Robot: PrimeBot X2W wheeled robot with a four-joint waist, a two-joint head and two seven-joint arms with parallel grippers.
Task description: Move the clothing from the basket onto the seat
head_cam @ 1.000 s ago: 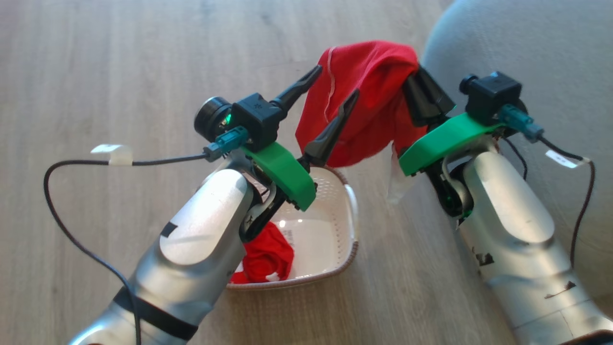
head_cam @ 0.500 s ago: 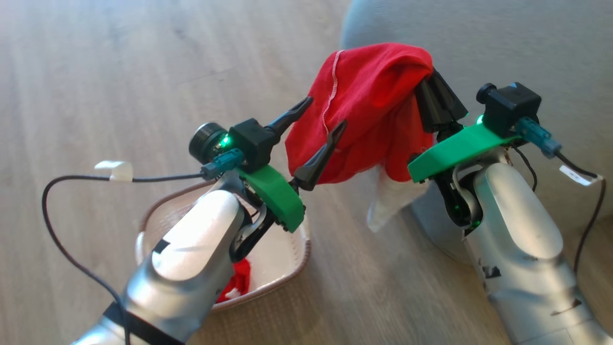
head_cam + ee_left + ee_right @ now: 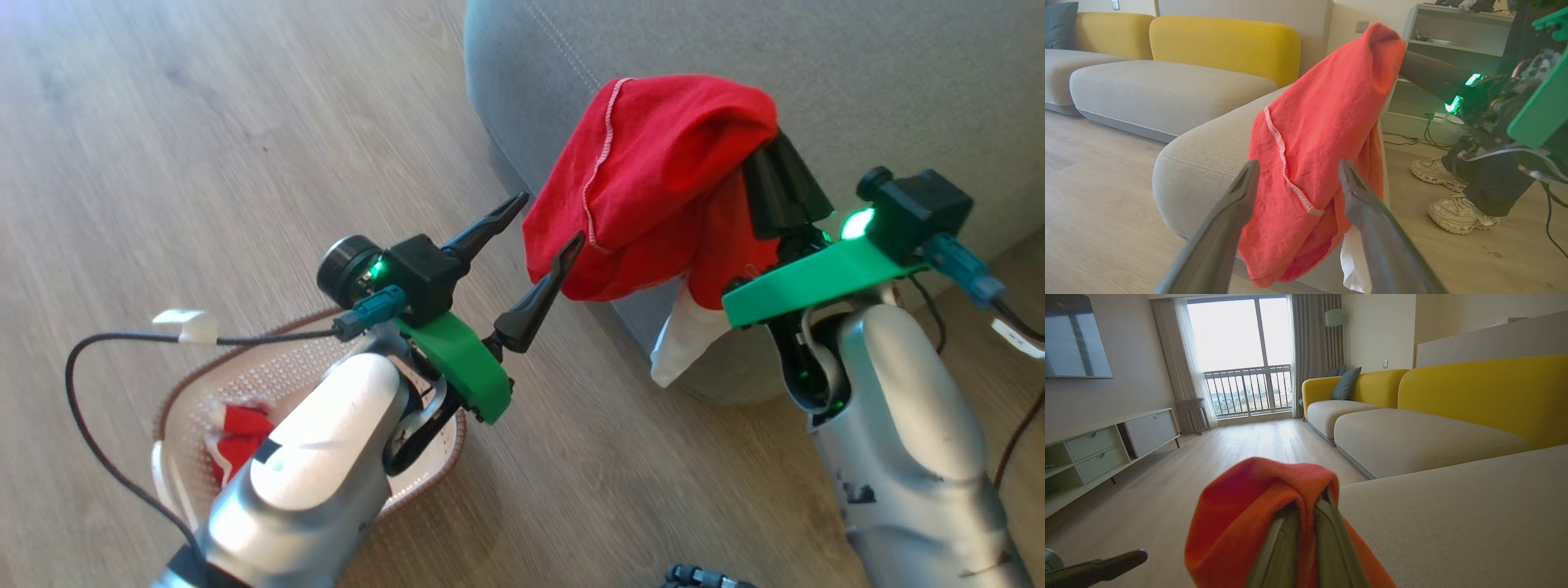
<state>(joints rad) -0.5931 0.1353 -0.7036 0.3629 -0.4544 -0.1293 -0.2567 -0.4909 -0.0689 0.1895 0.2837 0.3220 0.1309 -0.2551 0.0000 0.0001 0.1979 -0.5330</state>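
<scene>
Red clothing point(image 3: 653, 180) hangs beside grey seat point(image 3: 857, 73); more lies in the basket point(image 3: 269, 380).

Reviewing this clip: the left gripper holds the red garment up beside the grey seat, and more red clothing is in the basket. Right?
Not the left: the right gripper holds the red garment, fingers shut on it in the right wrist view. The left gripper is open. The rest stands.

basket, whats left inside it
One red garment with white trim lies in the basket. The left forearm covers much of its inside, so more could be hidden.
</scene>
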